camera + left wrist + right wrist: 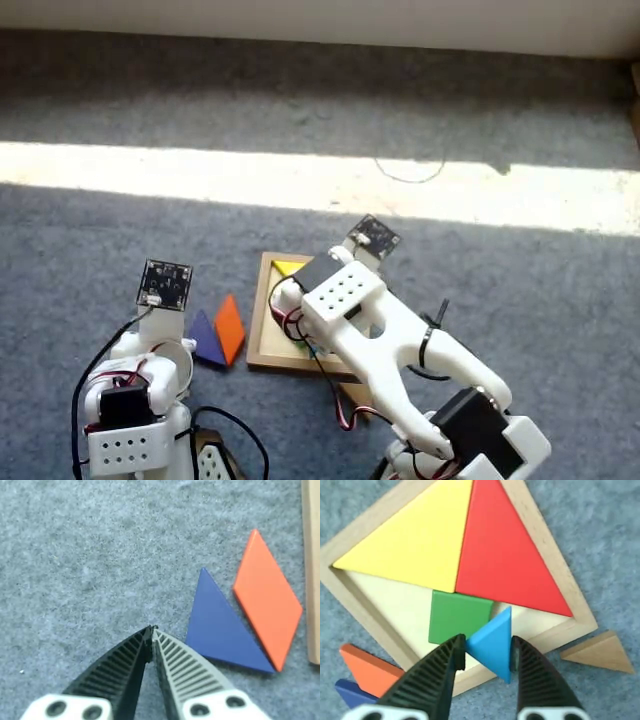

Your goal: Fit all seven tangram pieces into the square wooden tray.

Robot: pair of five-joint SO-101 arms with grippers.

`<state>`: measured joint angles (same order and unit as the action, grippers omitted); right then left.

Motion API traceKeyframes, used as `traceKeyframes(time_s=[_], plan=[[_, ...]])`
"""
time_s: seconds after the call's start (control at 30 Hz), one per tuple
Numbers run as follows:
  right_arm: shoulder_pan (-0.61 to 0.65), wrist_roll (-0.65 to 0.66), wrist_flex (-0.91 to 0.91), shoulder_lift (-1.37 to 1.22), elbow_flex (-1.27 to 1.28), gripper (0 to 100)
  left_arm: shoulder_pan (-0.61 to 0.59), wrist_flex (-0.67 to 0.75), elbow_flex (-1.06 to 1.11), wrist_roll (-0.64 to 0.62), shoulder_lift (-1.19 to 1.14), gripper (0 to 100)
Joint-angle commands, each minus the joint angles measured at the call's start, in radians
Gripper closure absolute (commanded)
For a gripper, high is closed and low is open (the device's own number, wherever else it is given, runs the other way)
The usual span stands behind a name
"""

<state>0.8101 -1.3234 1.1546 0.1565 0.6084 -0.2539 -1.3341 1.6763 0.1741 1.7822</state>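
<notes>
In the tray (565,580), ahead of the right pincer (487,642): yellow triangle (405,540), red triangle (505,555), green square (457,615). It pinches the cyan triangle (492,647). Outside: orange piece (267,597) and blue triangle (217,625) beside the pressed-together left pincer (150,630), and the wooden triangle (600,652).

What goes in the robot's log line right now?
right pincer: shut on light blue triangle over tray | left pincer: shut, empty, beside dark blue triangle | seated: yellow triangle, red triangle, green square

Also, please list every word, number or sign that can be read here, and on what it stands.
No text can be read.
The tangram pieces and the wooden tray are plain.
The circuit boards on the wrists may bear marks, but they are too small to read.
</notes>
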Motion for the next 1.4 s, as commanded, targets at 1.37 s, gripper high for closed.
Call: traceKeyframes(time_s=[1.37], plan=[[-0.033,-0.132,0.206,0.048,-0.116,77.6,-0.012,-0.008,0.019,-0.006,0.028,97]])
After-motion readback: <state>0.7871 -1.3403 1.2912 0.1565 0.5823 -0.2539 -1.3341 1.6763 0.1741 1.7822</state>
